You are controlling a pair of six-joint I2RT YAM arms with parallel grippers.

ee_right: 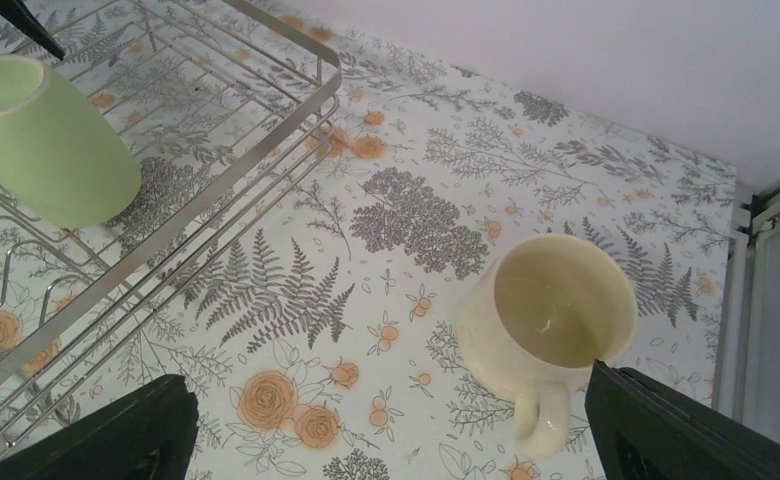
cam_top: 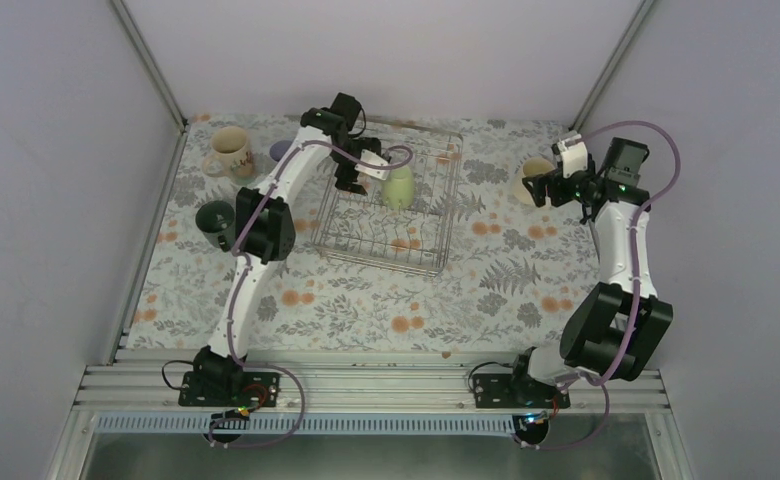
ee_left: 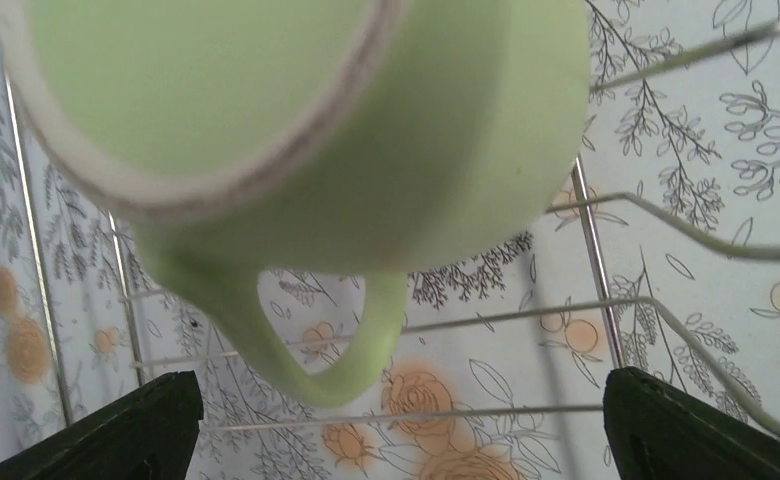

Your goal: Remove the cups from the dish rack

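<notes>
From above, a pale green cup (cam_top: 398,187) sits in the dish rack (cam_top: 391,245). Left wrist: the left gripper (ee_left: 396,410) has its jaws wide apart by that cup. Right wrist: the right gripper (ee_right: 386,420) is spread wide too, by a cream cup (ee_right: 556,310) outside the rack.

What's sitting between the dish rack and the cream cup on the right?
Nothing. Only bare floral tablecloth separates the rack and the cream cup; the right wrist view shows it best, and the top view agrees.
</notes>
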